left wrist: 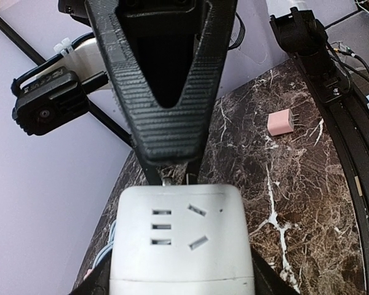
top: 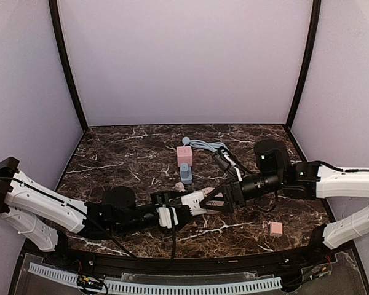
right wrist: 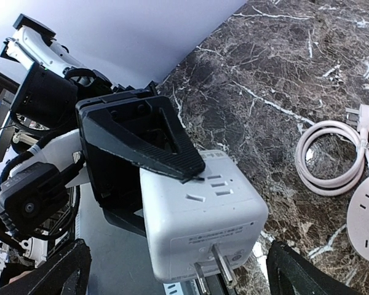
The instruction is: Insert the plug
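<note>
White hard plastic makes up the cube, a blocky adapter with slotted sockets on one face and two metal prongs on another. The left gripper is clamped on it, one ribbed finger laid along a side face and its partner on the opposite side. The cube therefore hangs above the table, not on it. The right gripper stands spread wide at the cube's prong end and holds nothing. Its jaws flank that end, and I cannot tell whether either touches. A small pink plug lies on the table well apart from the cube, toward the right arm's base.

I cannot tell whether the task means the cube's own prongs or the pink plug going into the cube's sockets.

The cube looks light, rigid and smooth-skinned, so it is likely to twist or slide under a light pinch. Its flat opposite sides are the place to hold it, with the socket face and the prongs left bare. The prongs are thin metal and would probably bend under a skewed push, so they want a straight approach.

The pink plug looks lighter and small enough to skid or tip when nudged. It should be pinched across its flat sides, with its prongs pointing free.
</note>
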Available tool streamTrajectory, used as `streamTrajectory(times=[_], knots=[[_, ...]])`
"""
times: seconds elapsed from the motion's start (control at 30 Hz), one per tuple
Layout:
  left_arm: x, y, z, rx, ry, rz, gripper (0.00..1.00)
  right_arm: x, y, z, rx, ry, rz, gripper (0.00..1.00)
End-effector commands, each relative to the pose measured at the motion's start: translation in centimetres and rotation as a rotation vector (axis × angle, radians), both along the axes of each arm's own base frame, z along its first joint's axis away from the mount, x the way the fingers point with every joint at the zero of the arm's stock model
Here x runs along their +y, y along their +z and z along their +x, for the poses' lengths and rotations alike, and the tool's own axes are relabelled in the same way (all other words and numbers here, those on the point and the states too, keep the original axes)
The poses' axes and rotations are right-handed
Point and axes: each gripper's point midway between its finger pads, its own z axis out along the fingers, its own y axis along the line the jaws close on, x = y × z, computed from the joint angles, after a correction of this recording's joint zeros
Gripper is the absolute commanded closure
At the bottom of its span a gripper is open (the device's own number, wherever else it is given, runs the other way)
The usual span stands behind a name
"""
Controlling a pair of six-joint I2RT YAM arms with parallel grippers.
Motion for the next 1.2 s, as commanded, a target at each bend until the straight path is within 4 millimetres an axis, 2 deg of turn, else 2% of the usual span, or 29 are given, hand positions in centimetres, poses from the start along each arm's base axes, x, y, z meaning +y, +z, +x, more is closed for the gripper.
streamTrajectory(times=[0.0, 0.17, 0.53, 0.83, 0.93, 1.07, 1.17], knots=[[-0.1, 2.9, -0.1, -0.006, -0.014, -0.1, 0.69, 0.9, 1.8, 0.0, -0.046, 0.045, 0.089, 0.02], [-0.5, 3.0, -0.1, -0.014, -0.017, -0.113, 0.7, 1.5, 1.7, -0.1, -0.034, 0.069, 0.099, 0.08], [-0.7, 3.1, 0.0, -0.009, -0.026, -0.127, 0.7, 2.3, 1.6, -0.3, -0.02, 0.107, 0.125, 0.39], [-0.7, 3.0, 0.2, -0.004, -0.028, -0.127, 0.7, 2.7, 1.5, -0.3, -0.019, 0.12, 0.125, 0.55], [-0.8, 3.0, 0.1, -0.001, -0.035, -0.127, 0.7, 2.7, 1.3, -0.2, -0.012, 0.121, 0.122, 0.54], [-1.0, 2.8, 0.1, 0.001, -0.039, -0.123, 0.7, 3.0, 1.1, -0.3, -0.002, 0.13, 0.12, 0.38], [-1.0, 2.8, 0.2, -0.003, -0.034, -0.119, 0.7, 3.0, 1.3, -0.4, 0.0, 0.137, 0.123, 0.37]])
